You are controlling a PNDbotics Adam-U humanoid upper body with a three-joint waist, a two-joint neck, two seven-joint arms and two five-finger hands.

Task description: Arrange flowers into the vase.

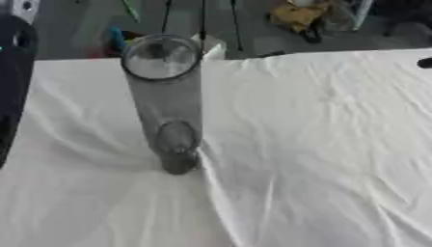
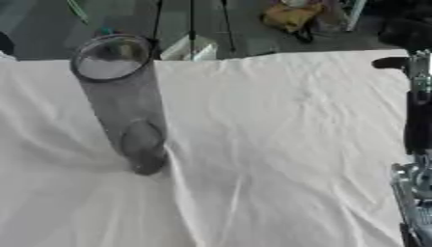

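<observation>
Vase [image 1: 165, 101]: tall clear glass cylinder, upright on the white cloth [image 1: 320, 144], mouth open and holding nothing visible.
Left arm [image 1: 13, 87]: dark, at the left edge, just left of the vase; hand hidden, finger state cannot be told.
Right arm [image 2: 415, 144]: black and silver, at the right edge, well apart from the vase; hand partly seen.

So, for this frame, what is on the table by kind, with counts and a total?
Clear glass vase, upright and empty: 1
White tablecloth, wrinkled: 1
Flowers on the table: 0
Total: 2
Only parts of the arms and right hand show at the side edges.
</observation>
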